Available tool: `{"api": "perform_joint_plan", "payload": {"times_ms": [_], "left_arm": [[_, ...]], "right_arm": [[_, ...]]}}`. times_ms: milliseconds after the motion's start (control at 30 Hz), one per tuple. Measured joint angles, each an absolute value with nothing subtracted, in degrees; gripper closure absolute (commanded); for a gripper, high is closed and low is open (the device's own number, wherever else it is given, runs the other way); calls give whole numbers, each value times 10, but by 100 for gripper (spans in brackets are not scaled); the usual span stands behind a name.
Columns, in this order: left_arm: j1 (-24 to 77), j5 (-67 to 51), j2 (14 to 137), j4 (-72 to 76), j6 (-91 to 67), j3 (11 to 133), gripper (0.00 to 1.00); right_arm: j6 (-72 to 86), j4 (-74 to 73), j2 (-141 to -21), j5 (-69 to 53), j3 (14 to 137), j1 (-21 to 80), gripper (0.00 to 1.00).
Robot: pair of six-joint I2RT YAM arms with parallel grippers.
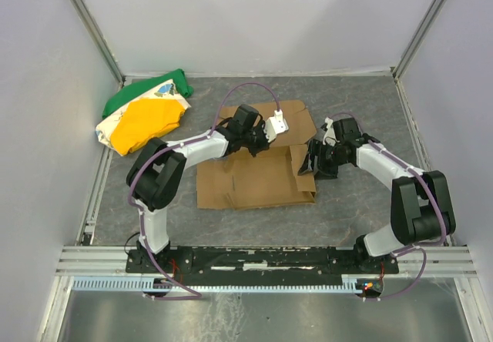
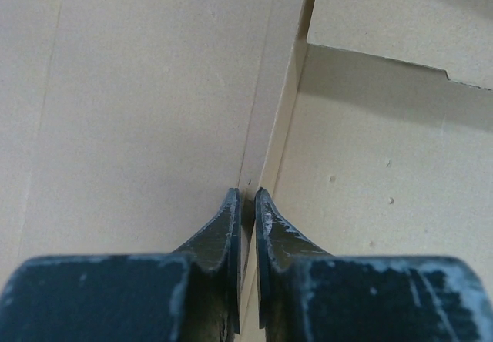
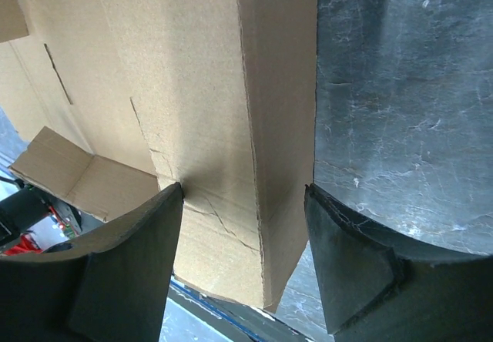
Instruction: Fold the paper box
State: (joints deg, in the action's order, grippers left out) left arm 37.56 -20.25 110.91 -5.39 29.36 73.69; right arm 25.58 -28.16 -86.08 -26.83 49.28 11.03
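Left hand [image 2: 246, 197] clenched on upright flap edge [image 2: 286, 119], centre of paper box [image 1: 246, 182]. Right hand [image 3: 245, 192] part shut, astride box's right-side wall [image 3: 277, 126], wall running up frame.

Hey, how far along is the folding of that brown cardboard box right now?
Early on. Done: the paper box has its right-side strip creased upward. In hand: the left gripper pinches a thin upright cardboard edge, while the right gripper, jaws part shut, straddles that raised right-side strip. Left: most of the sheet lies flat, with flaps spread out and no closed box shape yet.
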Motion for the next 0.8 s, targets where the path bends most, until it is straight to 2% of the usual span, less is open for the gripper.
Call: {"api": "perform_joint_plan", "payload": {"times_ms": [67,100,133,167,500,800], "left_arm": [[376,-203,1108,-56,289,738,84],[376,-203,1108,-58,286,738,61],[376,-203,1107,-60,285,738,7],[376,-204,1105,-61,280,738,0],[376,-227,1063,-143,248,738,1],[417,-229,878,-154,230,674,1]], "right_arm": [[254,-288,-861,-258,498,112,28],[252,-292,-861,-253,500,113,28],[252,-295,-861,-248,502,114,28],[251,-297,-861,-243,503,114,28],[250,-306,-861,-228,505,116,28],[250,-306,-861,-226,505,116,28]]}}
